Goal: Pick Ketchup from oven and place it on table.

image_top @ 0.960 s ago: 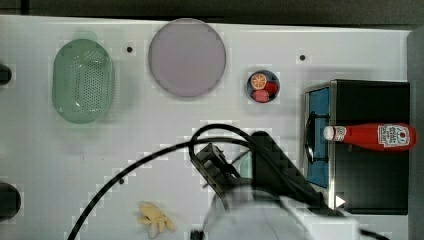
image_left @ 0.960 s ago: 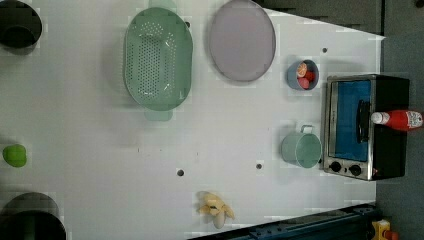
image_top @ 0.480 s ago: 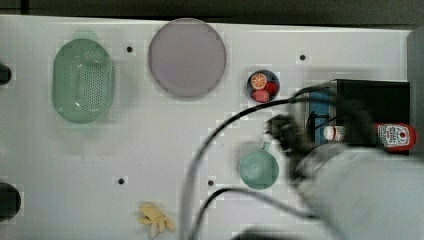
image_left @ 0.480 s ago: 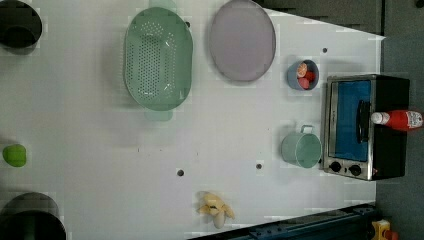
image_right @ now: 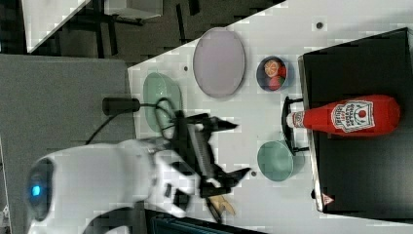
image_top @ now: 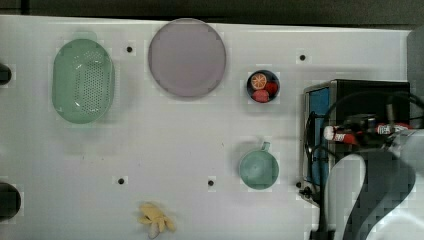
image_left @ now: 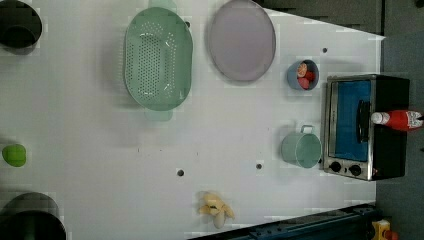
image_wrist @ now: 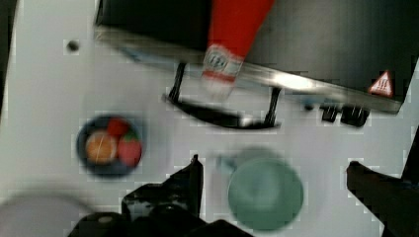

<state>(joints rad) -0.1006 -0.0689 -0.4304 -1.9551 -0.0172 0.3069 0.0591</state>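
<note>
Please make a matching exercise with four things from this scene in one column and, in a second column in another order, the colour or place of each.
Things:
1. Ketchup
2. mug
3. plate
4. gripper

Descriptions:
A. pale purple, round
B. lying on top of the oven
C. open, holding nothing
D. green, in front of the oven door

Pairs: 1-B, 2-D, 3-A, 4-C

3 overhead views, table (image_top: 200,150) shared
</note>
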